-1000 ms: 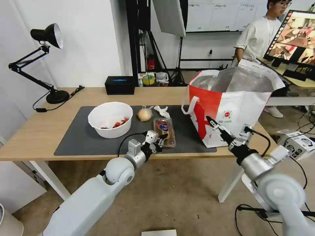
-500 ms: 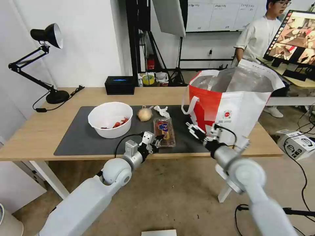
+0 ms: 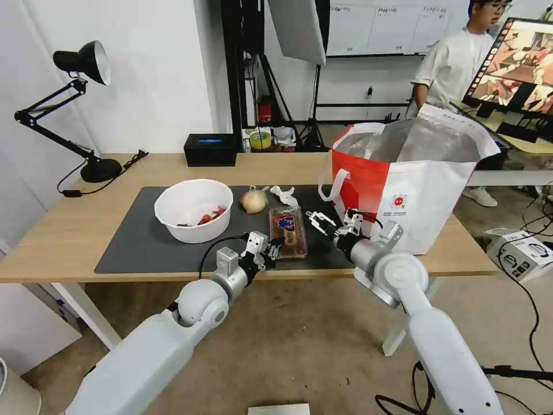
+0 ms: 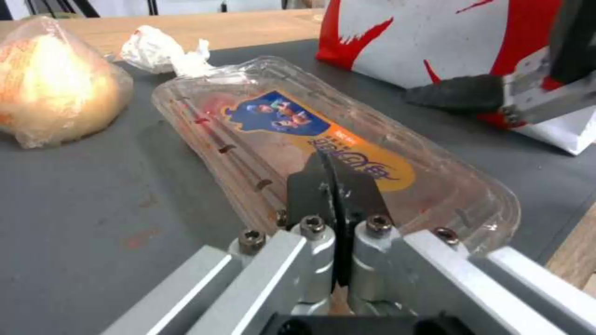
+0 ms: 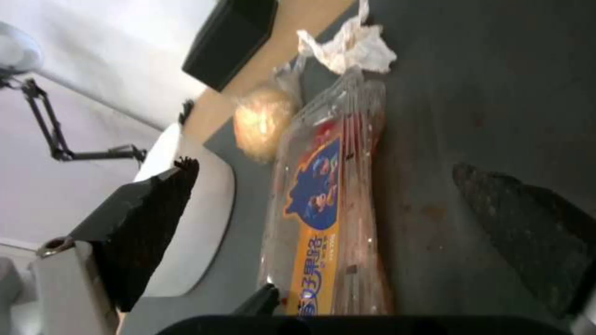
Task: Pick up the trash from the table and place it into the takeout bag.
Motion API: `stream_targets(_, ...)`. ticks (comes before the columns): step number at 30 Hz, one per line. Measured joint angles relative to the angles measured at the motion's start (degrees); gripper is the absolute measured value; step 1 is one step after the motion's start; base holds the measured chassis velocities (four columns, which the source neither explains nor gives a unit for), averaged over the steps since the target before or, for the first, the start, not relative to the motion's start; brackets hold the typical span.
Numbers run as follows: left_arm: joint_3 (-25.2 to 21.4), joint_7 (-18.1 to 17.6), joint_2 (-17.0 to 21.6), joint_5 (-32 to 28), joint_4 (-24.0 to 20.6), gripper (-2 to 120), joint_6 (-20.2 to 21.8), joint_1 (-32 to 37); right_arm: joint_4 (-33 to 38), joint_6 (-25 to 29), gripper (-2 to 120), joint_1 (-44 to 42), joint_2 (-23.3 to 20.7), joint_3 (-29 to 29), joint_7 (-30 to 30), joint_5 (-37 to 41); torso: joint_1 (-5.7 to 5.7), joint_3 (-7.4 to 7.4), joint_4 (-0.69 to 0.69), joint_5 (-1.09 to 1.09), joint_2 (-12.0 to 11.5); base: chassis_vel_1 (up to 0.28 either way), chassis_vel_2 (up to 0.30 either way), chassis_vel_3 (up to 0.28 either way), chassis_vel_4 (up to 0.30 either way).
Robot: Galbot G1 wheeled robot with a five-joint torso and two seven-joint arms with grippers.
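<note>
Left gripper point(image 3: 275, 245): at the near edge of the mat, fingers point(image 4: 332, 186) pressed together with nothing between them, tips just at the near end of the clear tray point(image 3: 288, 231).
Right gripper point(image 3: 320, 221): just right of the tray, between it and the takeout bag point(image 3: 403, 190), fingers point(image 5: 155, 218) spread wide and pointing left toward the tray.
Clear tray: flat on the dark mat point(image 3: 144, 242) of the worktop point(image 3: 63, 230); long axis near-to-far, printed label up.
Key relation: tray's near short end faces the left fingers; its right long side faces the right fingers, which straddle its line in the right wrist view. Judged: both about equally close, but only the right ready to take it, with the bag right beside.
White bowl point(image 3: 193, 210): left of the tray, red scraps inside, apart from both grippers.
Onion-like ball point(image 3: 254, 202): just beyond the tray, toward its far-left corner.
Crumpled tissue point(image 3: 284, 195): at the tray's far end, seemingly touching it.
Takeout bag: upright at right, mouth open, foil lining showing.
</note>
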Motion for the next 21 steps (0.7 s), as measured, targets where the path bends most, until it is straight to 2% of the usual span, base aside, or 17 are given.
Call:
stream_targets(9,0.1,-0.5,0.3,-0.4,-0.3,0,-0.1,0.0,-4.2,-3.6,100,5.4,-0.4,-2.9,4.3,3.2,0.0,0.0,0.0,0.0,0.0,0.0,0.0,0.0,0.0)
stream_targets(21,-0.9,-0.6,0.3,-0.4,-1.1,0,-0.4,1.5,-6.2,-5.0,100,8.6,1.2,-5.7,6.1,3.4,0.0,0.0,0.0,0.0,0.0,0.0,0.0,0.0,0.0)
